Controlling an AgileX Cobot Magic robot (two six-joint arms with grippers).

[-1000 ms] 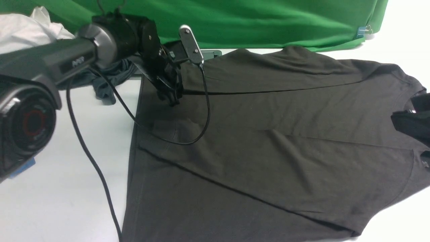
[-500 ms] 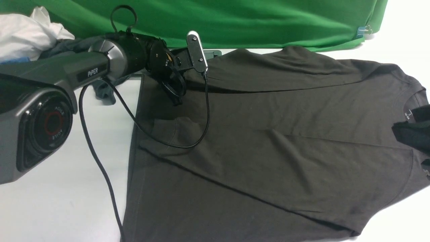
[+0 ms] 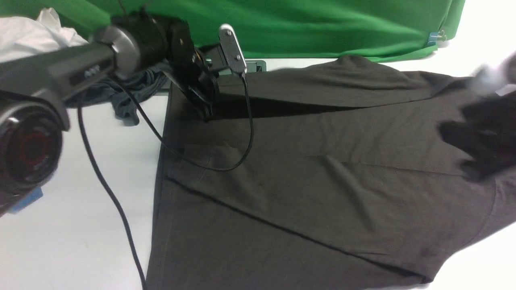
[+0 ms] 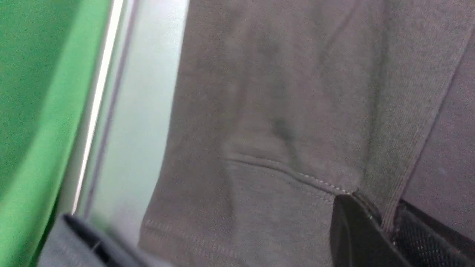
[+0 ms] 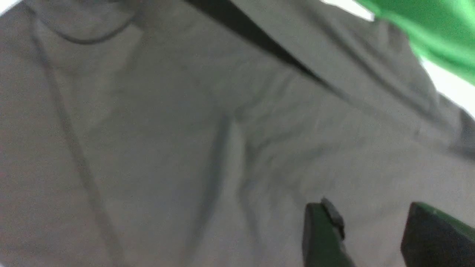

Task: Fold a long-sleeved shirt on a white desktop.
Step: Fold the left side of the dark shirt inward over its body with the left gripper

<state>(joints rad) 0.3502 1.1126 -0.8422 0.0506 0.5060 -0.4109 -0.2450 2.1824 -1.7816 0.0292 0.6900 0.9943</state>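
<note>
Inventory from my remote station, one entry per item.

1. Long-sleeved shirt [image 3: 322, 169]: very dark brown-black. It lies spread over the middle and right of the white desktop [image 3: 80, 225]. A long flap along its far side is folded over and lifted at its left end, with a deep shadow beneath it. Diagonal creases cross the near half.
2. Left gripper [image 3: 203, 108]: at the shirt's far left corner. In my left wrist view its jaws are pinched together on the ribbed edge of the shirt, the fabric squeezed between the two fingers [image 4: 352, 230].
3. Right gripper [image 3: 479, 137]: a blurred dark shape over the shirt's right end. In my right wrist view its jaws stand apart with only the shirt's surface showing behind the gap. It does not touch the cloth.
4. Black cable [image 3: 109, 193]: runs from the left arm, loops across the shirt's left part, then trails over the desktop toward the near edge.
5. Dark grey-teal garment [image 3: 133, 92]: bunched on the desktop just left of the shirt, behind the left arm.
6. White crumpled cloth [image 3: 32, 32]: far left corner.
7. Green backdrop [image 3: 322, 24]: hangs along the far edge of the desktop.
</note>
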